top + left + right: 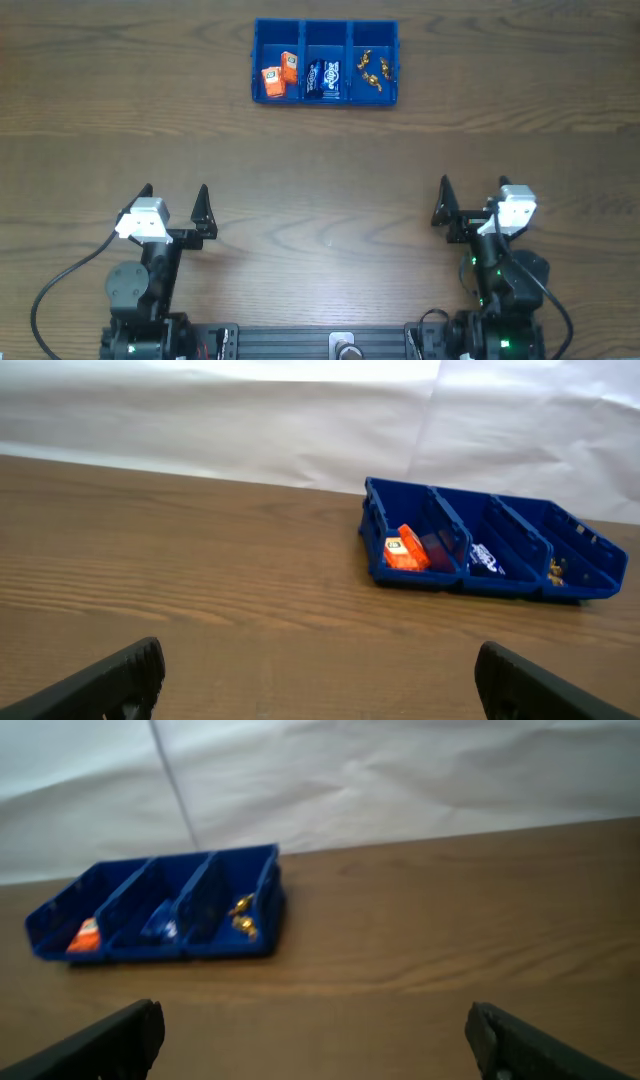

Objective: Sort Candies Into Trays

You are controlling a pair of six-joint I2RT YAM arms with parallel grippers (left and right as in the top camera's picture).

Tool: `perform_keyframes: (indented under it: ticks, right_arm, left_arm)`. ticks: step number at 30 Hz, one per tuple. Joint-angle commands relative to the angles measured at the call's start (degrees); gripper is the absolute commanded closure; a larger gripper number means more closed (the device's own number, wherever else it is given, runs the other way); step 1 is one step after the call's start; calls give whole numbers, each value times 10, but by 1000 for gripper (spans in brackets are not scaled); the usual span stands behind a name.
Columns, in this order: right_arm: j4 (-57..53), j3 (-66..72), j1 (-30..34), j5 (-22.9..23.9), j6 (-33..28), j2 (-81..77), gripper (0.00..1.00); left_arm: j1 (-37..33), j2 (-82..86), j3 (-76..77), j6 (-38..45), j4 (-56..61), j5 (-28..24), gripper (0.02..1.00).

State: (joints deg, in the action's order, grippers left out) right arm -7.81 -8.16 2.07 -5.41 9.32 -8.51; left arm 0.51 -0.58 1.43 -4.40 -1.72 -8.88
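Tray: your blue tray sits at the table's far middle, well apart from both grippers.
Candies: orange candies in the left compartment, dark blue packets in the middle, gold candies on the right; the tray walls half hide them from your wrist views.
Left gripper: fingers apart, empty.
Right gripper: fingers apart, empty; from above, the wrist camera covers one finger.

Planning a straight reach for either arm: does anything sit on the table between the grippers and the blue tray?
Nothing visible does. Only table lies between the left gripper, the right gripper and the blue tray. The orange candies, dark blue candies and gold candies all lie inside its compartments.
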Motion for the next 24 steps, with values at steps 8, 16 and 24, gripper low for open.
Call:
perform_keyframes:
  ticks: [8,16,24]
  right_arm:
    - [-1,60,3,-30,-39,78,3]
    - [1,62,-17,27,-76,84,3]
    - [35,78,-27,75,-97,84,3]
  left_arm:
    - [-2,3,-11,6,-19,-10,20]
    - [-2,3,-11,6,-19,-10,23]
    - [-2,3,-11,6,-19,-10,20]
